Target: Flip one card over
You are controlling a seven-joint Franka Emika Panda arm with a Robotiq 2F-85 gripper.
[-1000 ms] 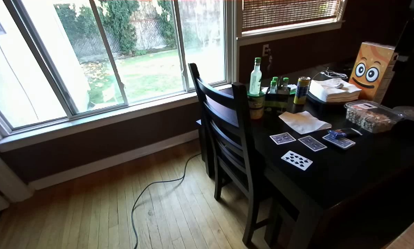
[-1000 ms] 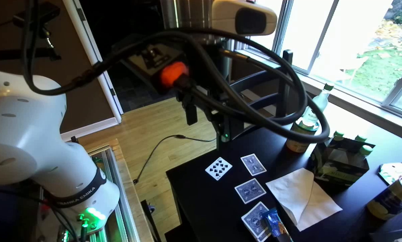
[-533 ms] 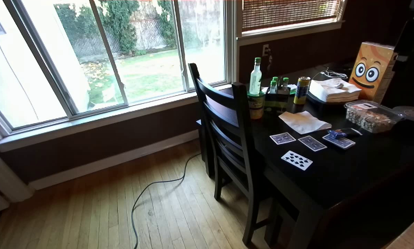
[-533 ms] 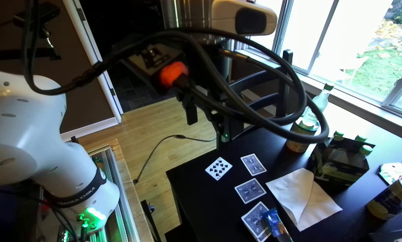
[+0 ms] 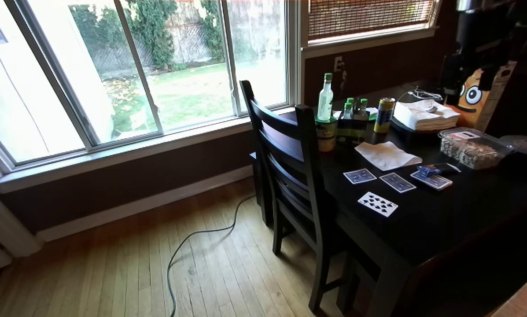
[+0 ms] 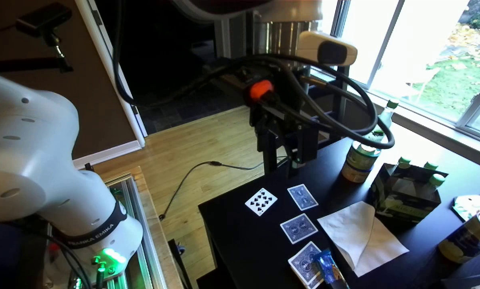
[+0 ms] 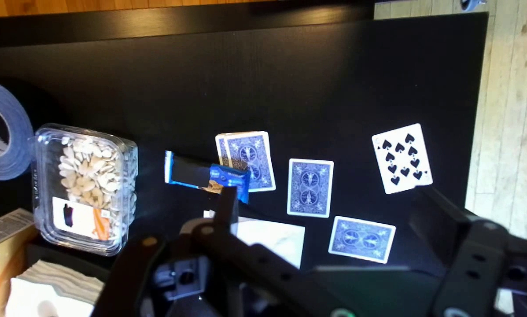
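A spade card [image 7: 402,158] lies face up near the table's end; it shows in both exterior views [image 5: 377,204] [image 6: 261,202]. A blue-backed card [image 7: 310,188] lies face down between it and the small deck [image 7: 259,149]. A second face-down card [image 7: 362,239] lies nearby, turned crosswise, and shows in an exterior view [image 6: 302,196]. The deck is face down, partly under a blue snack wrapper [image 7: 230,176]. My gripper [image 7: 327,198] is open and empty, above the table and the cards. It also shows in both exterior views [image 6: 280,166] [image 5: 468,88].
A white napkin [image 6: 360,237] lies beside the cards. A clear seed box [image 7: 87,189], a tape roll [image 7: 14,132], a can [image 5: 384,115], bottles [image 6: 408,192] and an orange box [image 5: 470,105] stand around. A black chair [image 5: 285,163] is at the table's end.
The arm and gripper have moved over the table, coming into an exterior view in front of the orange box. The cards have not moved.
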